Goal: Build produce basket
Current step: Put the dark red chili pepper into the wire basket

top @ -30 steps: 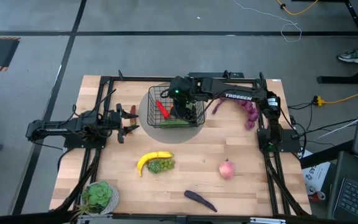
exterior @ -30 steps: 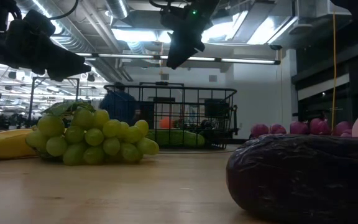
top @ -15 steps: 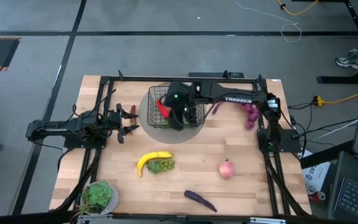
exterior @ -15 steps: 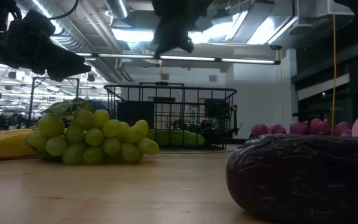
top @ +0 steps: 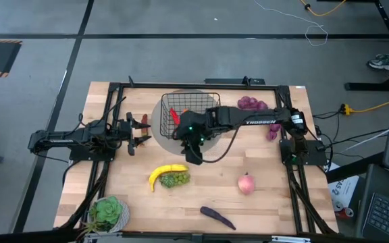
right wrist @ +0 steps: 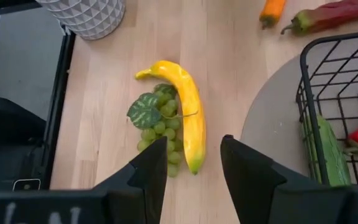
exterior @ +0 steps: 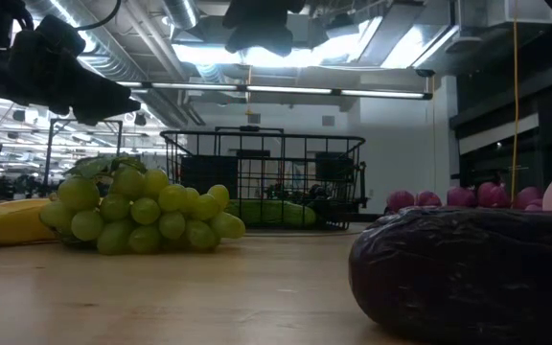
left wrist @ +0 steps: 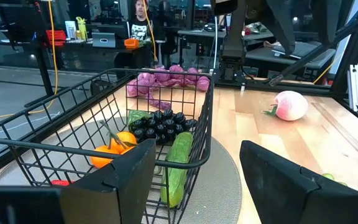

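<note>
Right gripper (right wrist: 193,171): fingers (right wrist: 146,177) spread, nothing between them. It hangs over bare table just off the basket's near edge, pointing down at the banana (right wrist: 185,112) and green grapes (right wrist: 161,132).

Left gripper (left wrist: 197,177): fingers spread, empty, parked by the table's left edge, facing the basket.

Basket (top: 189,102) sits on the grey disc (top: 159,121) near the middle of the table's far edge. Inside: cucumber (left wrist: 178,167) along one wall, dark grapes (left wrist: 160,124), orange piece (left wrist: 112,151), something red (top: 175,117) at the left side.

Still on the table:
- banana and green grapes touching, left of centre
- peach (top: 246,183) right of centre
- eggplant (top: 217,217) near the front edge
- purple grapes (top: 252,104) near the far right corner, more of them partly under the right arm
- chili (right wrist: 339,15) and a small orange piece (right wrist: 272,10) left of the disc, close to the left gripper

Potted plant (top: 107,212) at the front left corner.
</note>
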